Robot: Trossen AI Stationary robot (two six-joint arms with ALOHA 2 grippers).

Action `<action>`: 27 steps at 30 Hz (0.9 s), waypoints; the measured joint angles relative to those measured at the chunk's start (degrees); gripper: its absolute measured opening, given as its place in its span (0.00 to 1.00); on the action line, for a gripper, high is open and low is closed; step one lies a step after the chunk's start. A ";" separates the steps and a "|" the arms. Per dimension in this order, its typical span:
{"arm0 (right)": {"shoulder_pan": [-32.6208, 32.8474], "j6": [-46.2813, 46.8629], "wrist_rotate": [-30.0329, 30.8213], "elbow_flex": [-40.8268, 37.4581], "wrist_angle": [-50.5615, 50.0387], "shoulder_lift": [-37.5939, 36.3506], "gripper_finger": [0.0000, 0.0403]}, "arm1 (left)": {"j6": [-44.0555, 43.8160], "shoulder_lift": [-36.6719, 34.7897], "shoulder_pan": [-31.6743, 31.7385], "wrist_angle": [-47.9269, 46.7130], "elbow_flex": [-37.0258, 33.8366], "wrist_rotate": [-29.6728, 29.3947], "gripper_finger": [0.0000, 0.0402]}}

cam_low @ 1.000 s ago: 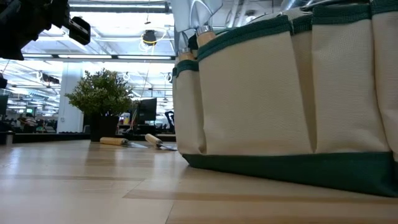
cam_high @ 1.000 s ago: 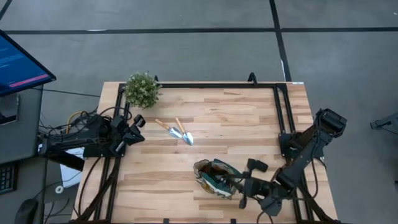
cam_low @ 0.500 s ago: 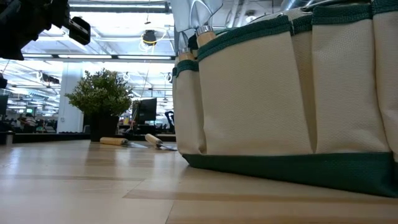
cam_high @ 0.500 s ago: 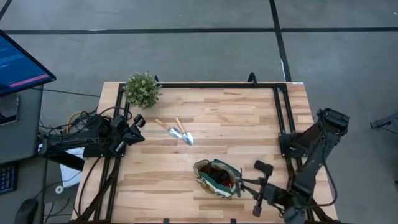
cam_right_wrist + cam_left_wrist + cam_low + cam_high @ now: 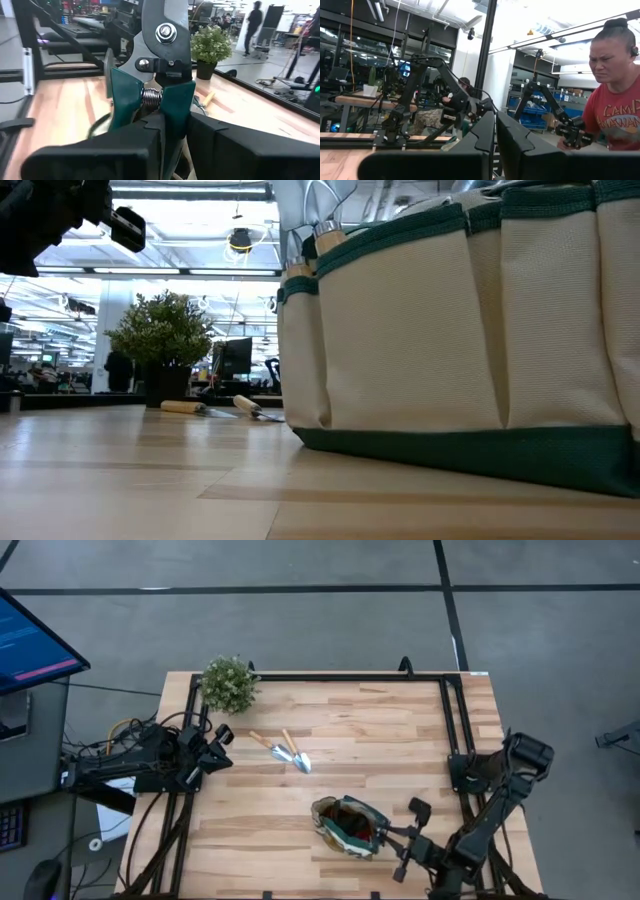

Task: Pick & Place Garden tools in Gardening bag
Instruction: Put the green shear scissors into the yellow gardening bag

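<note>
The gardening bag [image 5: 345,823] stands near the table's front edge and fills the right of the low view [image 5: 450,330]; wooden tool handles [image 5: 326,237] stick up from its pocket. My right gripper [image 5: 385,836] is level at the bag's right end, shut on the pruning shears [image 5: 162,60], which have green handles and silver blades. Two trowels [image 5: 283,750] lie flat on the table's middle. My left gripper [image 5: 222,735] waits shut and raised at the left edge, touching nothing. My right gripper pinches the shears' green handles [image 5: 122,107] between its two fingers [image 5: 207,135], just below the spring. It comes level from the table's right. The blades [image 5: 165,15] point up, above the fingers. The shears are clear of the table.
A bushy potted plant [image 5: 228,683] stands at the far left corner. A black frame [image 5: 330,677] runs along the table's edges. A monitor [image 5: 30,640] sits off the left side. A person [image 5: 615,85] shows beyond the table in the left wrist view.
My right arm has swung and its wrist has rolled and sunk a little. The gripper has stayed shut on the shears at the bag's right end.
</note>
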 joint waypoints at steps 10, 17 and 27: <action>-3.83 -0.13 0.02 0.07 0.81 3.64 0.12 | 0.00 -0.01 0.00 0.00 0.01 -0.01 0.04; -5.12 3.36 0.16 0.07 1.09 6.48 0.12 | 0.00 0.00 0.00 -0.01 0.00 0.00 0.04; -5.21 5.25 -1.96 0.09 1.50 10.09 0.12 | 0.00 0.00 0.00 0.00 0.02 -0.02 0.04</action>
